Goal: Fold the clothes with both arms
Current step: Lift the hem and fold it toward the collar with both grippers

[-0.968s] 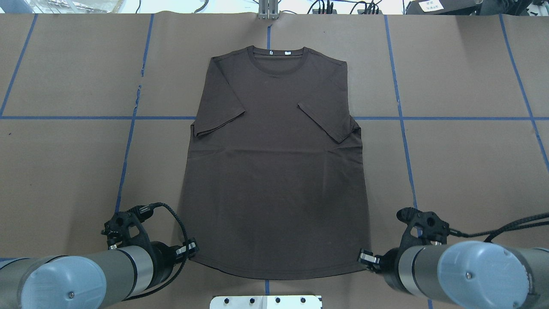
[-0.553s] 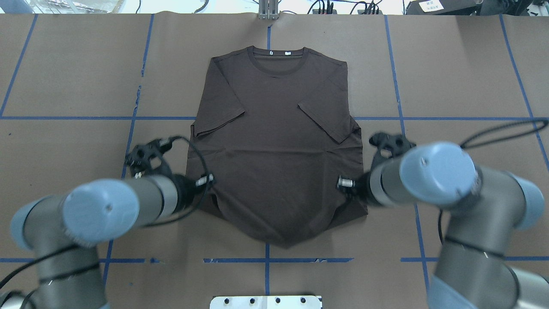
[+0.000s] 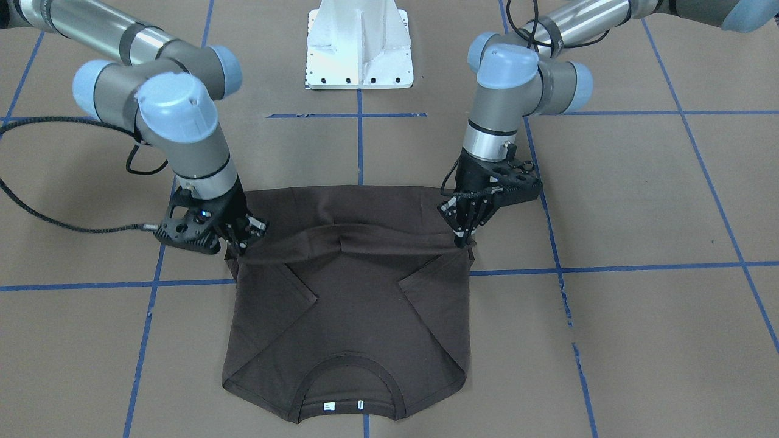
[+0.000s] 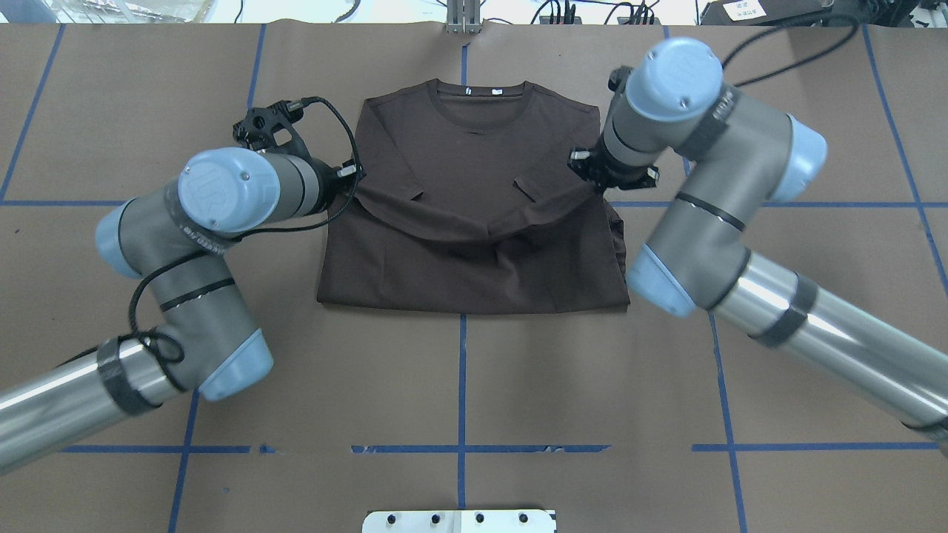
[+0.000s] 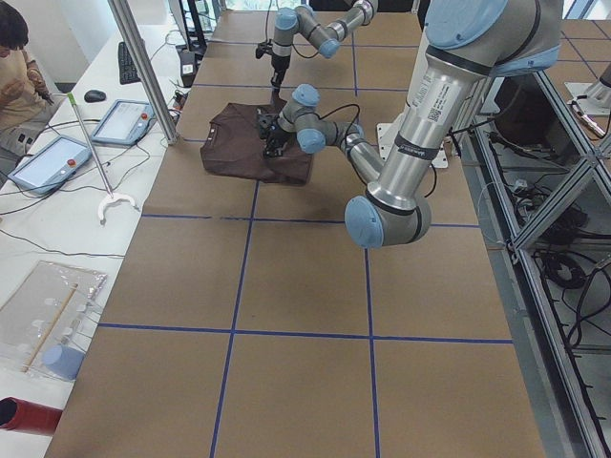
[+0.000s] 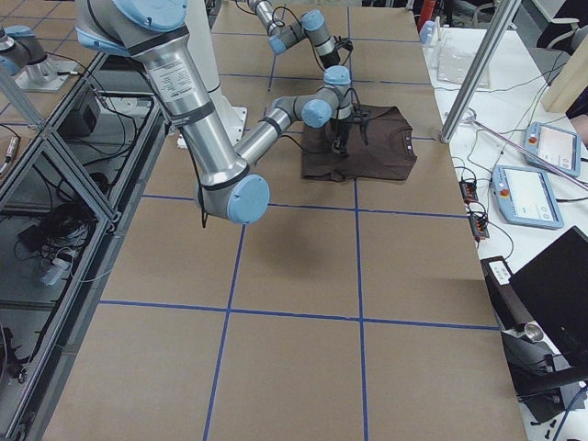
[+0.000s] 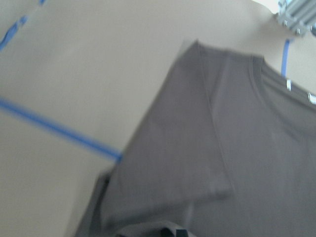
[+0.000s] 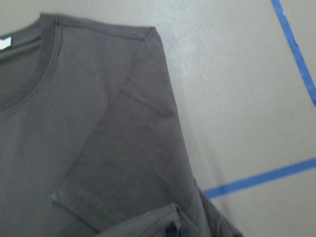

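The dark brown T-shirt (image 4: 474,126) lies flat on the brown table, collar (image 4: 481,104) at the far side, both sleeves folded inward. Its bottom hem (image 4: 474,226) hangs lifted between my two grippers, sagging in the middle over the chest. My left gripper (image 4: 354,172) is shut on the hem's left corner, beside the left sleeve. My right gripper (image 4: 586,169) is shut on the right corner. In the front-facing view the left gripper (image 3: 464,236) is at the right and the right gripper (image 3: 241,238) at the left, with the shirt (image 3: 347,322) below them. Both wrist views show the shoulder areas (image 7: 237,138) (image 8: 98,123).
The white pedestal base (image 3: 359,48) stands at the robot's side of the table. Blue tape lines (image 4: 459,448) cross the brown table cover. A metal post (image 4: 463,18) stands at the far edge. Tablets and cables lie on the side benches (image 5: 57,162) (image 6: 533,184).
Both grippers have carried the hem from the near edge up and forward towards the collar. The shirt's lower half now lies doubled over, with the fold line at mid-table.
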Controlling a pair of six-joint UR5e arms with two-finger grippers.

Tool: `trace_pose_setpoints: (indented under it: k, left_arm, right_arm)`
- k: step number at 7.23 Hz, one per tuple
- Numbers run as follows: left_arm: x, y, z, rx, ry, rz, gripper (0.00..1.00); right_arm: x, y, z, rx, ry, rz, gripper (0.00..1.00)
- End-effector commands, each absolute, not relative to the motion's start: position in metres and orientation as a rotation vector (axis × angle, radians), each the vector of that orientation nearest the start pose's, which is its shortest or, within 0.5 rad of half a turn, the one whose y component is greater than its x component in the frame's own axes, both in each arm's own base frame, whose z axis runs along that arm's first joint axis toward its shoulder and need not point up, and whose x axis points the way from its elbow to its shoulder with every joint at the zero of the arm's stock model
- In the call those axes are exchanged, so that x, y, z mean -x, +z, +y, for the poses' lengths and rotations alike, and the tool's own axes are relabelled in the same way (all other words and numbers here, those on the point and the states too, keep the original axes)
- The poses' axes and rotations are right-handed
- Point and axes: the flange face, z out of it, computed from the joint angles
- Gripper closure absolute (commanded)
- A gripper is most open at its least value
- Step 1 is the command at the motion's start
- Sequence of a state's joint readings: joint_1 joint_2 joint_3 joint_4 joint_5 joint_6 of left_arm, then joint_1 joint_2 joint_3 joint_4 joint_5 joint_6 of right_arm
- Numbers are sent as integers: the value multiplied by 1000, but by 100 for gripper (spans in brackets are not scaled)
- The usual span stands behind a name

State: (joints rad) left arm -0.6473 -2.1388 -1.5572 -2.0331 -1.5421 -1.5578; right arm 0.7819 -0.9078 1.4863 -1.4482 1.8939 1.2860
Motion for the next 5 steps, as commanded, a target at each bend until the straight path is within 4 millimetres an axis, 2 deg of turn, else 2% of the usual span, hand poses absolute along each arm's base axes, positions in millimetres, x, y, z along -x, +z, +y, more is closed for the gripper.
trace_pose_setpoints:
  k: [1,2,3,4,5]
  left_arm:
    - [-506,289,-601,-379,-615,883,100]
    - [-494,290,-621,-394,-637,879,100]
    - [-488,300,-632,-425,-618,879,100]
    - [-485,296,-636,-433,-622,884,69]
    - [-487,287,-636,-438,-617,895,45]
  right_arm:
    - [433,325,-665,-134,365,-718,100]
    - [422,330,-677,-142,372,-702,100]
    - [424,326,-684,-166,377,-684,100]
    - [424,334,-689,-181,390,-656,100]
    - [427,327,-691,-259,399,-665,100]
